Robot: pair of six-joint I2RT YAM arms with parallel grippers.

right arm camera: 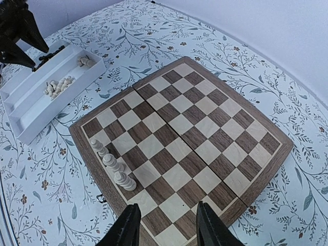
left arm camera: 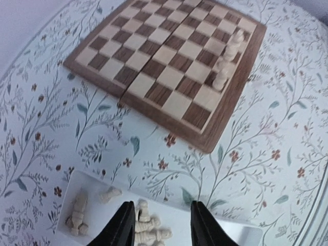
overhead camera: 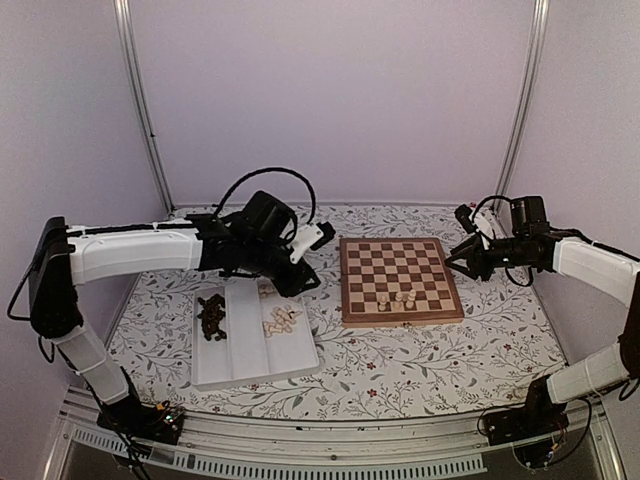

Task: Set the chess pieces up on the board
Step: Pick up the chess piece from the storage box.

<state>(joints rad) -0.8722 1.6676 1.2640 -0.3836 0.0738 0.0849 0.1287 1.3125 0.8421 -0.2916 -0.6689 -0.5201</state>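
Jaws parted and empty on both sides: my left gripper [left arm camera: 161, 228] hangs over loose cream pieces [left arm camera: 148, 234] in the white tray [overhead camera: 245, 350], my right gripper [right arm camera: 166, 225] at the board's [right arm camera: 179, 123] right edge. Cream chessmen [right arm camera: 110, 164] stand in a short row by the board's near edge

I note the left arm [overhead camera: 130, 250] reaching forward and inward, its left gripper [left arm camera: 162, 207] angled down with jaws parted and empty; the right arm [overhead camera: 590, 262] bends inward, its right gripper [right arm camera: 168, 207] likewise parted, gripping nothing.
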